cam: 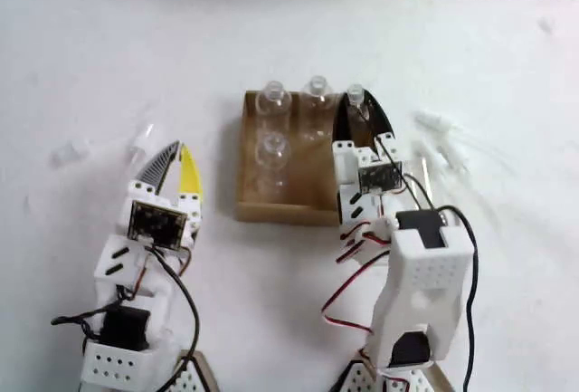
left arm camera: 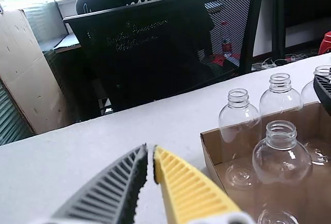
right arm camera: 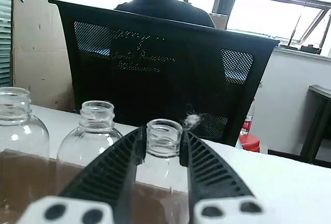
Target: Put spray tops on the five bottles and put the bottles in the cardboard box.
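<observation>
The cardboard box (cam: 308, 195) sits mid-table and holds several clear bottles with bare necks. My right gripper (cam: 360, 99) reaches into the box's far right corner, its black fingers shut on the neck of one bottle (right arm camera: 164, 133). Beside that one stand two more bottles (right arm camera: 94, 125) (right arm camera: 14, 115). My left gripper (cam: 178, 149) rests on the table left of the box, its grey and yellow fingers (left arm camera: 181, 182) shut on nothing. Ahead of it the box (left arm camera: 212, 149) shows a near bottle (left arm camera: 281, 149) and two behind (left arm camera: 238, 113) (left arm camera: 280, 95).
Several clear spray tops (cam: 441, 143) lie loose on the table right of the box. One more spray top (cam: 141, 138) lies just beyond my left gripper, and another (cam: 69, 151) farther left. A black mesh chair (left arm camera: 170, 38) stands past the table's far edge.
</observation>
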{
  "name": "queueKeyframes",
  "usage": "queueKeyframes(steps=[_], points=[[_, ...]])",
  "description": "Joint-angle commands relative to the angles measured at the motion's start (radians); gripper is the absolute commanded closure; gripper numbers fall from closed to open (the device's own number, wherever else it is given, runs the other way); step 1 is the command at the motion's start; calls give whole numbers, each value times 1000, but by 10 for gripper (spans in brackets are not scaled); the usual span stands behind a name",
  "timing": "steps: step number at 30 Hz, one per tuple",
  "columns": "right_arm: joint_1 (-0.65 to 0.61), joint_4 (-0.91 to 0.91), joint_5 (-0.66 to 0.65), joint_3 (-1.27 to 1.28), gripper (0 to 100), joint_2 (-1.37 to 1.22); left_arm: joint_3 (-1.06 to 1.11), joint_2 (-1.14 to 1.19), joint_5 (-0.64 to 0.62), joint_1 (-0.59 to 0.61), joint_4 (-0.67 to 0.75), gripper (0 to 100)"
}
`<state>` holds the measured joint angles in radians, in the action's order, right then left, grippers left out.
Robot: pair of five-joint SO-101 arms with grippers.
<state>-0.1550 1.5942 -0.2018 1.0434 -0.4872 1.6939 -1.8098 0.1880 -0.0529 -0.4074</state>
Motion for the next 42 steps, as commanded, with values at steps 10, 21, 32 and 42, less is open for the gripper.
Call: queueKeyframes(steps=[10,21,32,42], points=[[-30,16,-17,18,835,12,-2,-7,11,-12,-2,976],[-33,25,-17,91,833,105,-2,-7,11,-12,-2,976],[-24,-200,-15,327,833,728,-2,-7,11,-12,-2,976],[147,-1109,203,269,836,1481,-2,-7,11,-12,-3,976]])
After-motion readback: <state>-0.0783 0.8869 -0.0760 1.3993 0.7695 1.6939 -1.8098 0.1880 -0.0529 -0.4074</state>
